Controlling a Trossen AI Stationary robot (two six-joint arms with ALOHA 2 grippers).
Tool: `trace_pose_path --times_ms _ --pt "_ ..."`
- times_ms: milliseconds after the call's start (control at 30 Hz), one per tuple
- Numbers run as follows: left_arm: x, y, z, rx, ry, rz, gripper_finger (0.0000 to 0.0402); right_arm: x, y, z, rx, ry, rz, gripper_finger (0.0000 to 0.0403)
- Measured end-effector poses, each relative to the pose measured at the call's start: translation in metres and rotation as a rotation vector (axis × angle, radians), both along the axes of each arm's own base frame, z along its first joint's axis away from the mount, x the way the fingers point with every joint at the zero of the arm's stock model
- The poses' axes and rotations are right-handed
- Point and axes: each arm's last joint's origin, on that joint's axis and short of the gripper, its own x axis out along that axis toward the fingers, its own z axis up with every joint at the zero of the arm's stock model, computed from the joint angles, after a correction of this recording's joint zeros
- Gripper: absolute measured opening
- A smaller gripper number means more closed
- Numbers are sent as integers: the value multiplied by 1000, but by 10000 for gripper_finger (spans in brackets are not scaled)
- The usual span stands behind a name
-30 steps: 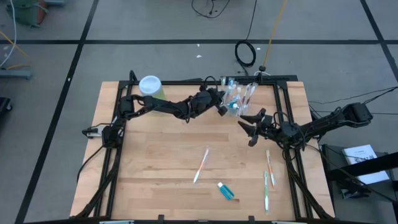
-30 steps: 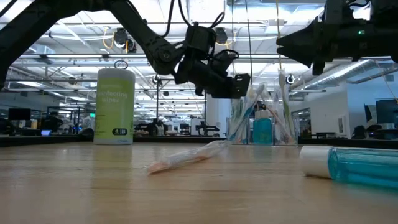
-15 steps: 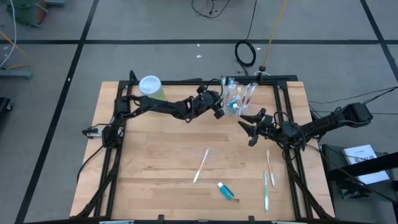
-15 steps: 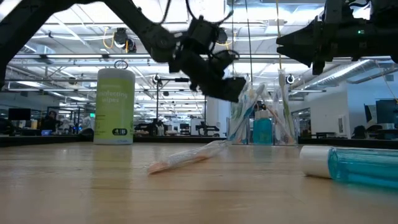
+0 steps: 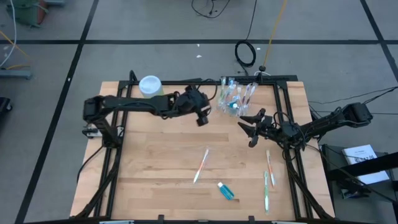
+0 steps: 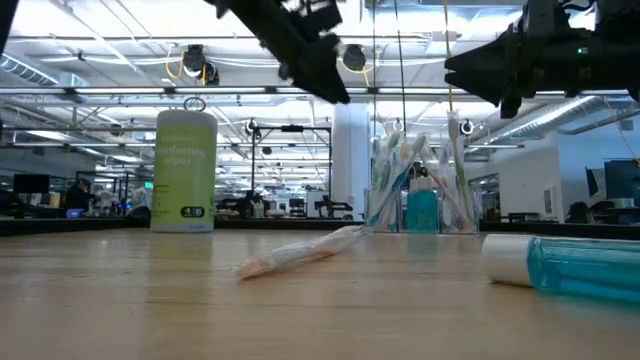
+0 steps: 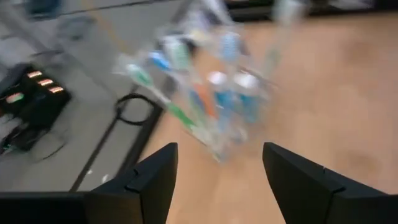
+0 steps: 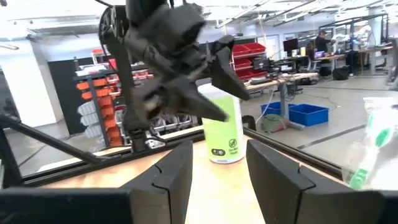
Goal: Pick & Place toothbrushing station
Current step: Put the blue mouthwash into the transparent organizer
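Now —
cup (image 5: 235,98): far right of table, upright, packed with brushes and a blue tube
left gripper (image 5: 201,117): left of cup, raised, fingers apart, empty
right gripper (image 5: 246,129): near side of cup, fingers apart, empty
loose brushes (image 5: 200,165): near half of table

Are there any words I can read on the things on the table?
"wipes": on the light-green canister, low view. A fainter word above it is too blurred to read for certain.
Small dark badges low on the canister: too small to read.
Blue toothpaste tube: no readable text.
Toothbrushes in the clear cup: none readable.
White paper beside the table: print too small to read.
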Motion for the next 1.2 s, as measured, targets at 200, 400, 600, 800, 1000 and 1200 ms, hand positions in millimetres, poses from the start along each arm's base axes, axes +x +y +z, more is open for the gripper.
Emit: trace_pose_path --times_ms 200,400,600,800,1000,1200 --pt "-8 -36 7 -175 44 -381 241 3 1 4 2 -6 3 141" --pt "4 -90 -29 -298 57 -820 241 3 1 2 22 2 2 141" --pt "24 -145 -83 -292 28 -981 241 4 -1 -2 -33 64 -20 141" --pt "45 -178 -126 -296 -88 -1044 241 5 -2 -4 27 60 -17 141" --pt "57 -183 -156 -402 -167 -988 241 5 -2 -9 112 69 -5 141" --pt "56 -202 -192 -465 -156 -993 241 5 -2 -14 121 119 -3 141"
